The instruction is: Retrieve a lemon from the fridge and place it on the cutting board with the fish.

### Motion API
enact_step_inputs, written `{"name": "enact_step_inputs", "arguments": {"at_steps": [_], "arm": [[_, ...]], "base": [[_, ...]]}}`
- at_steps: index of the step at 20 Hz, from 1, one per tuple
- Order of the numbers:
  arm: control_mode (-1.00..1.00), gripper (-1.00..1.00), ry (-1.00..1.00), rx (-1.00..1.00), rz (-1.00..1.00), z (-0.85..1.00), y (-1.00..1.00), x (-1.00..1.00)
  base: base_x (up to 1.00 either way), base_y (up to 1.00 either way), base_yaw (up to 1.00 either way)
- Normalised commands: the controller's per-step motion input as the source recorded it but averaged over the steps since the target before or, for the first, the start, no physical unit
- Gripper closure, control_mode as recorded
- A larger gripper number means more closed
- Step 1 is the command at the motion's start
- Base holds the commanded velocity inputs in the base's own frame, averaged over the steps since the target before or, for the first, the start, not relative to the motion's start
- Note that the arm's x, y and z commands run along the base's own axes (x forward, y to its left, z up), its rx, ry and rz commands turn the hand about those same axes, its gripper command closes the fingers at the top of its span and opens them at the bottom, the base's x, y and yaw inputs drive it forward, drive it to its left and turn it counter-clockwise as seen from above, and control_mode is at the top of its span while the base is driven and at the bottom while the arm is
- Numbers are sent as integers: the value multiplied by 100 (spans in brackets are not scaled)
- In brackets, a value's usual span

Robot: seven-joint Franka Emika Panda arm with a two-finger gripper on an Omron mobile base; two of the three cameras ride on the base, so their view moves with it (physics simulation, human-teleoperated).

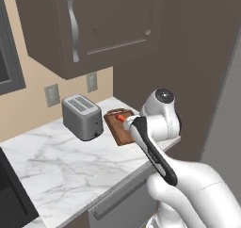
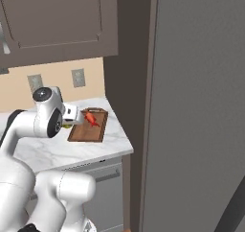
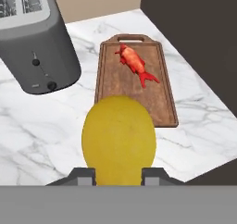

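Hand view: hand (image 3: 118,176) grips lemon (image 3: 119,140) above counter (image 3: 46,135), short of cutting board (image 3: 159,100).
Risk: early release, lemon rolls off edge (or bumps fish (image 3: 135,63)).

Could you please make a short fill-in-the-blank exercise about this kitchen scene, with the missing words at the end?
1. The gripper is shut on the yellow ____.
2. The red-orange fish lies on the wooden ____.
3. The grey toaster stands on the marble counter, right beside the cutting ____.
4. In the right base view, the grey fridge has its door ____.

Missing words: lemon; cutting board; board; closed
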Motion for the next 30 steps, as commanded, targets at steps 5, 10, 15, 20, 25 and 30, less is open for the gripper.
{"name": "enact_step_inputs", "arguments": {"at_steps": [5, 10, 15, 20, 25, 30], "arm": [[-100, 100, 0, 0, 0, -27, 13, 25], [-100, 100, 3, -2, -2, -35, 0, 32], [-100, 100, 2, -2, -2, -34, 0, 39], [-100, 100, 1, -1, -2, -26, 0, 37], [-100, 100, 3, 0, -2, -13, 0, 34], [-100, 100, 0, 0, -1, -8, 0, 26]], "base": [[0, 0, 0], [0, 0, 0], [0, 0, 0], [0, 0, 0], [0, 0, 0], [0, 0, 0]]}}
